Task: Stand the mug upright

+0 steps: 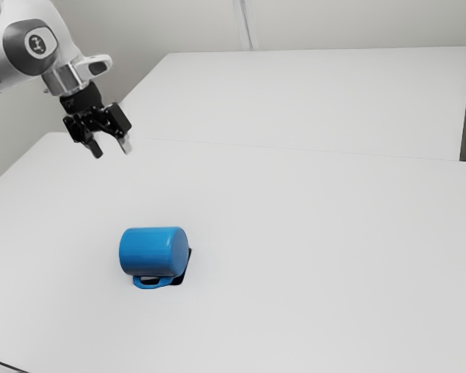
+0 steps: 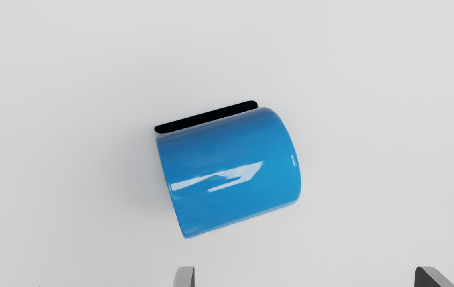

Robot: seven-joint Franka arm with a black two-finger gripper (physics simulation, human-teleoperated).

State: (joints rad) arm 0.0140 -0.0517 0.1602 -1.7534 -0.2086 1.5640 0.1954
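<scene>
Blue mug: lying on its side on the table, its closed base turned to the exterior view's right, its handle low on the near side; you do not have it upright
Dark flat piece: showing along one side of the mug; how far it runs beneath, you cannot tell
Gripper: open and empty, its fingertips wide apart, above the table and well apart from the mug, towards the exterior view's left
Step in hand: you look to be at the approach, with the grasp and the turn both wanted
Next move: bring the open gripper over the mug, line your fingers up across a part you can grip, lower and close, then lift a little and roll the base down before you let go
Watch for: the smooth round wall may roll or slip if you close off-centre, and the handle could snag
</scene>
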